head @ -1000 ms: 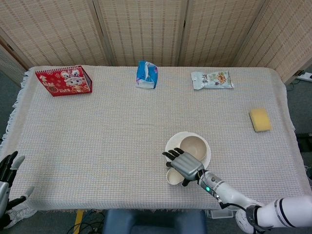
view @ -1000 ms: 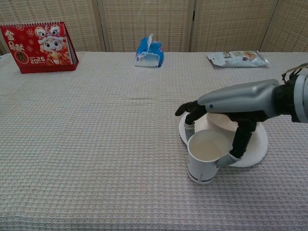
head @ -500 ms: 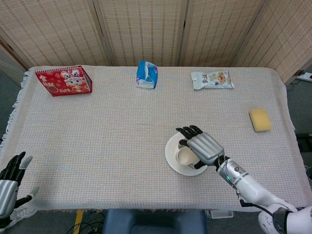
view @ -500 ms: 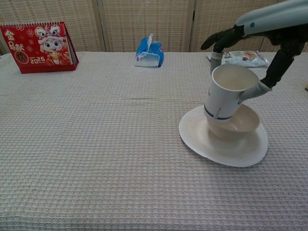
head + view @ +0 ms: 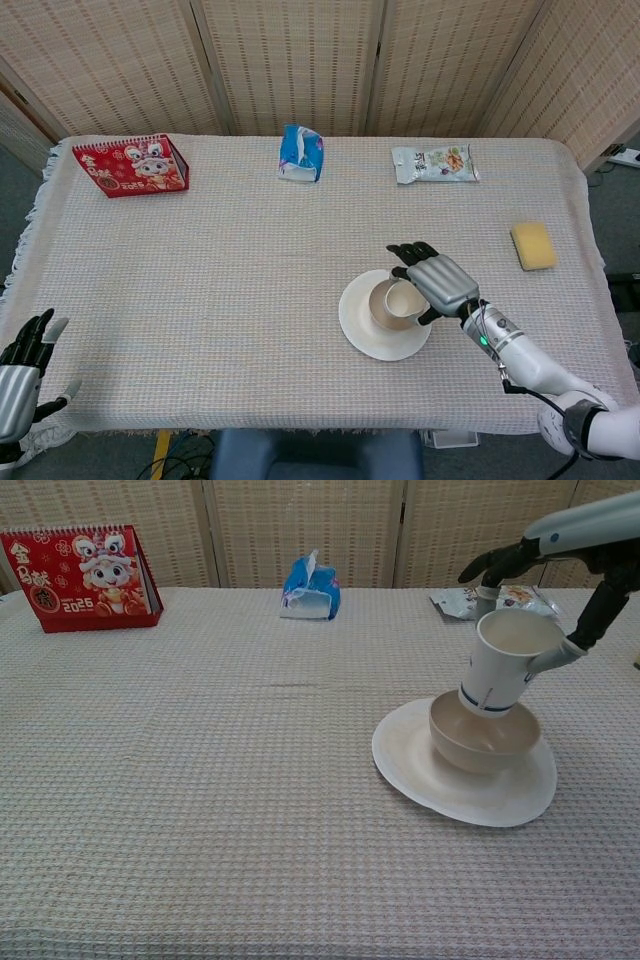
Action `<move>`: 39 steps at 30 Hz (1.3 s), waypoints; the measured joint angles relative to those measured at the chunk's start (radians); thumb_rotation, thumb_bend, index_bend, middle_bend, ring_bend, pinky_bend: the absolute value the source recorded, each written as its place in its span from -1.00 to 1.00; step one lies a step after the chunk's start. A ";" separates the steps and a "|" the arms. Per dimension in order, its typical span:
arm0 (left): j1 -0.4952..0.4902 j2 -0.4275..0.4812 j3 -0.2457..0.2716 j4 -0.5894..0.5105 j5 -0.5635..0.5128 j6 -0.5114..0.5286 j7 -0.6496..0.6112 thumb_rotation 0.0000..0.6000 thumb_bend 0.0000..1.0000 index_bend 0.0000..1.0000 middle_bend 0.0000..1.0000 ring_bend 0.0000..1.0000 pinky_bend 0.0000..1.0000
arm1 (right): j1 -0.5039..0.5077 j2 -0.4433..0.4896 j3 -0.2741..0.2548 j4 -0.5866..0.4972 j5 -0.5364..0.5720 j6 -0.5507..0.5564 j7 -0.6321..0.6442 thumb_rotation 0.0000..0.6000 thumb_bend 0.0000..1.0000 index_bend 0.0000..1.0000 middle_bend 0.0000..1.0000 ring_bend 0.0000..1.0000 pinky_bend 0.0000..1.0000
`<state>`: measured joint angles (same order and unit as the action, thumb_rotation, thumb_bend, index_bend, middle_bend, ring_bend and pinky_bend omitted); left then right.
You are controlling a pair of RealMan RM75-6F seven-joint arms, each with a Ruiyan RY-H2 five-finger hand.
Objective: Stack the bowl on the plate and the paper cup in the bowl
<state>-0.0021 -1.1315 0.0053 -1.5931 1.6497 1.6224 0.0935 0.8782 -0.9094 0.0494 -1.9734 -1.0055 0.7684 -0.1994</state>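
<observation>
At lower right of the frame, the white paper cup [image 5: 497, 670] is gripped, tilted, by the right robot hand [image 5: 440, 282] over the beige round bowl [image 5: 483, 735] already seated on the white plate [image 5: 420, 770], apparently for lowering inside.

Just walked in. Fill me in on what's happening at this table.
The robot is stacking tableware. The bowl already sits on the plate. The right hand holds the paper cup tilted over the bowl, its base at or just inside the bowl's rim; it is not set down or released. The left hand is idle at the near left table edge, fingers apart, holding nothing. A calendar, tissue pack, snack bag and sponge lie untouched farther out.
</observation>
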 measured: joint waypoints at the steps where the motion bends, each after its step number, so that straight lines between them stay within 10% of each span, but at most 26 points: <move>1: -0.001 -0.001 -0.001 0.000 -0.002 -0.003 0.003 1.00 -0.45 -1.00 -0.92 -1.00 -0.43 | -0.003 -0.003 0.000 0.009 -0.006 -0.007 0.005 1.00 -0.45 -0.13 -1.00 -1.00 -1.00; 18: -0.007 0.000 -0.002 -0.003 -0.006 -0.008 -0.002 1.00 -0.45 -1.00 -0.92 -1.00 -0.43 | -0.011 -0.177 -0.018 0.222 0.003 -0.101 0.037 1.00 -0.48 -0.14 -1.00 -1.00 -1.00; 22: -0.006 0.002 -0.003 -0.002 -0.008 -0.004 -0.010 1.00 -0.45 -1.00 -0.92 -1.00 -0.43 | 0.001 -0.196 -0.023 0.237 0.027 -0.115 0.017 1.00 -0.61 -0.60 -1.00 -1.00 -1.00; 26: -0.007 0.004 -0.003 0.000 -0.009 -0.006 -0.013 1.00 -0.45 -1.00 -0.92 -1.00 -0.43 | 0.014 -0.173 -0.026 0.217 0.060 -0.135 0.007 1.00 -0.78 -1.00 -1.00 -1.00 -1.00; 39: -0.011 -0.010 0.003 -0.002 0.004 -0.011 0.021 1.00 -0.45 -1.00 -0.92 -1.00 -0.43 | -0.079 0.082 0.011 0.021 -0.089 -0.083 0.165 1.00 -0.94 -1.00 -1.00 -1.00 -1.00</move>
<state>-0.0127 -1.1415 0.0087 -1.5956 1.6535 1.6114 0.1146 0.7992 -0.8273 0.0607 -1.9524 -1.0947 0.6853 -0.0339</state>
